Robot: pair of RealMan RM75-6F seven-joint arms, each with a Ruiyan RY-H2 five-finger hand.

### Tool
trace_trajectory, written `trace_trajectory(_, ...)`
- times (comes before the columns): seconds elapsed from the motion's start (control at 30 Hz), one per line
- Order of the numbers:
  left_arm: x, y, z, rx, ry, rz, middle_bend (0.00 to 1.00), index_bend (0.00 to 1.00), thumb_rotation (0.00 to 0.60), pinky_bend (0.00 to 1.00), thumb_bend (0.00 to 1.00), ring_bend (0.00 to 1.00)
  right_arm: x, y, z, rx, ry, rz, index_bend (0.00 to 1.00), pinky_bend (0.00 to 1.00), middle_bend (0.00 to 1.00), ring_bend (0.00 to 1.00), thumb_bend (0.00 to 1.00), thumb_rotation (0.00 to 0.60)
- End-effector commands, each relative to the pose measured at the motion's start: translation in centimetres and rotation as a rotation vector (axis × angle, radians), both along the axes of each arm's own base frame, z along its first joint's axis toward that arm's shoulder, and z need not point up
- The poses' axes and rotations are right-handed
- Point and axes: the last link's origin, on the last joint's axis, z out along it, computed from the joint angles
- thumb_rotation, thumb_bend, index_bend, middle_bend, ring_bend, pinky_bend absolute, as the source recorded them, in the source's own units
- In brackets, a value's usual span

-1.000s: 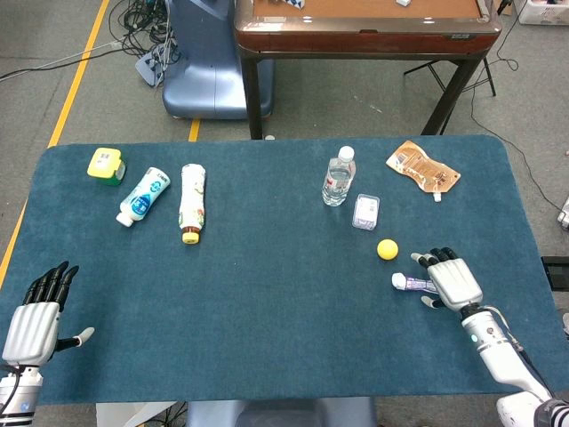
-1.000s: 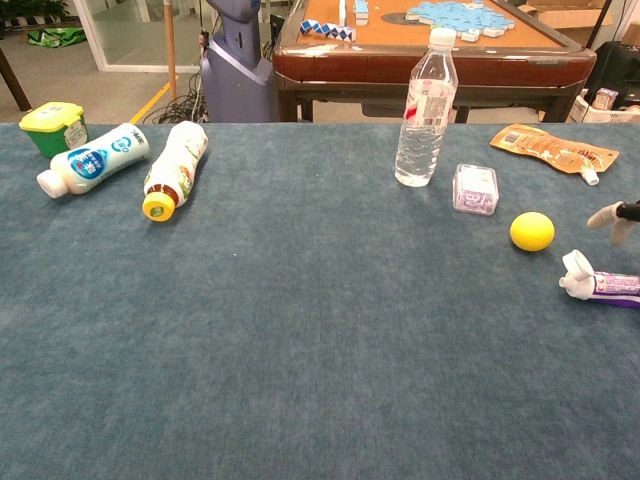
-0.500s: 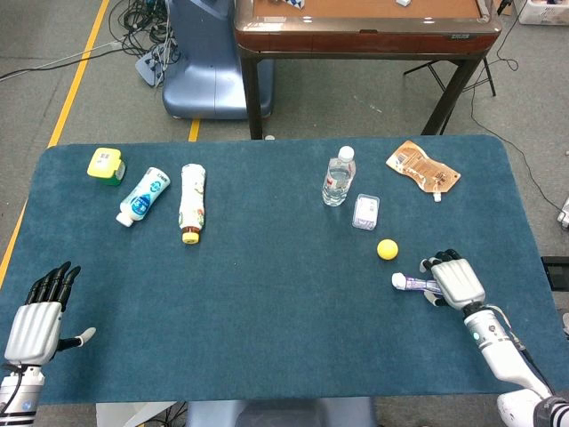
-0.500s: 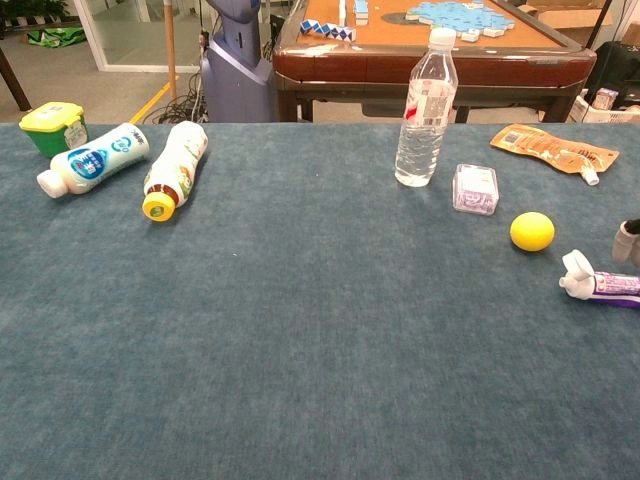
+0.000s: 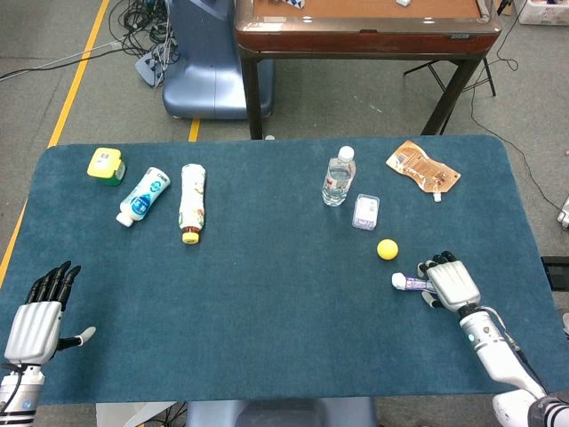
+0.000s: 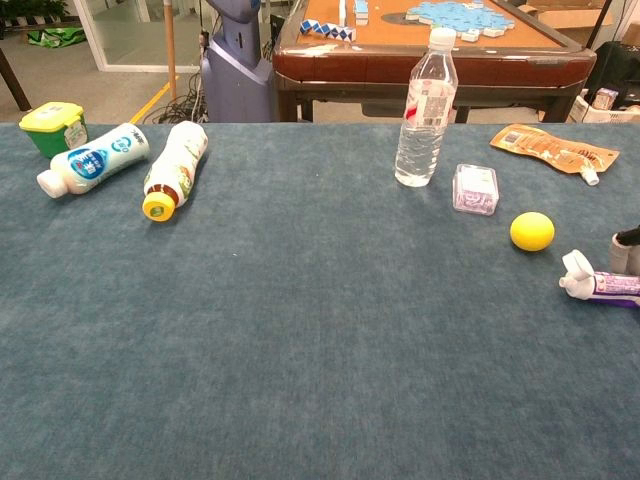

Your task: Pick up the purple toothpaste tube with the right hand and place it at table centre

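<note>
The purple toothpaste tube (image 5: 409, 283) lies flat near the table's right edge, its white cap pointing left. My right hand (image 5: 452, 283) sits over the tube's tail end with its fingers curled around it; the tube still rests on the blue cloth. In the chest view the tube (image 6: 600, 284) shows at the far right with only one fingertip (image 6: 627, 248) of that hand at the frame edge. My left hand (image 5: 36, 317) hovers above the near left corner, fingers stretched out, holding nothing.
A yellow ball (image 5: 387, 249) lies just up-left of the tube. Beyond it are a small clear box (image 5: 365, 212), an upright water bottle (image 5: 338, 176) and an orange pouch (image 5: 422, 166). Two white bottles (image 5: 142, 197) (image 5: 192, 202) and a green tub (image 5: 106, 165) lie far left.
The right hand's fingers, spread above the tube a second ago, have curled down around it. The tube has barely shifted. The left hand has stayed still.
</note>
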Motion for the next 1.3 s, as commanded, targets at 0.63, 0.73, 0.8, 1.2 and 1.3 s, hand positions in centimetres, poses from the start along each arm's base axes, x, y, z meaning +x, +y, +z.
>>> trace_trajectory(0.63, -0.6, -0.3, 0.2, 0.007, -0.008, 0.009, 0.00, 0.00, 0.600, 0.06, 0.09, 0.00, 0.7, -0.6, -1.1, 0.008, 0.033, 0.015, 0.53, 0.19, 0.50, 0.32, 0.44, 0.600)
trace_trajectory(0.73, -0.7, -0.3, 0.3, 0.008, -0.006, 0.012, 0.00, 0.00, 0.600, 0.06, 0.09, 0.00, 0.7, -0.9, -1.0, 0.008, 0.037, 0.014, 0.59, 0.20, 0.55, 0.35, 0.49, 0.600)
trace_trajectory(0.8, -0.7, -0.2, 0.3, 0.006, -0.002, 0.009, 0.00, 0.00, 0.600, 0.06, 0.09, 0.00, 0.9, -1.1, -1.0, 0.010, 0.024, 0.013, 0.63, 0.21, 0.58, 0.38, 0.53, 0.600)
trace_trajectory(1.2, 0.9, 2.6, 1.4, -0.045, 0.023, -0.102, 0.00, 0.00, 0.600, 0.08, 0.09, 0.02, 5.6, -2.9, 1.2, 0.111, -0.051, 0.081, 0.79, 0.25, 0.70, 0.50, 0.68, 0.600)
trace_trajectory(1.3, 1.6, 3.7, 1.8, -0.060, 0.030, -0.149, 0.00, 0.00, 0.600, 0.12, 0.09, 0.03, 8.2, -3.5, 2.0, 0.151, -0.065, 0.124, 0.80, 0.26, 0.70, 0.51, 0.69, 0.600)
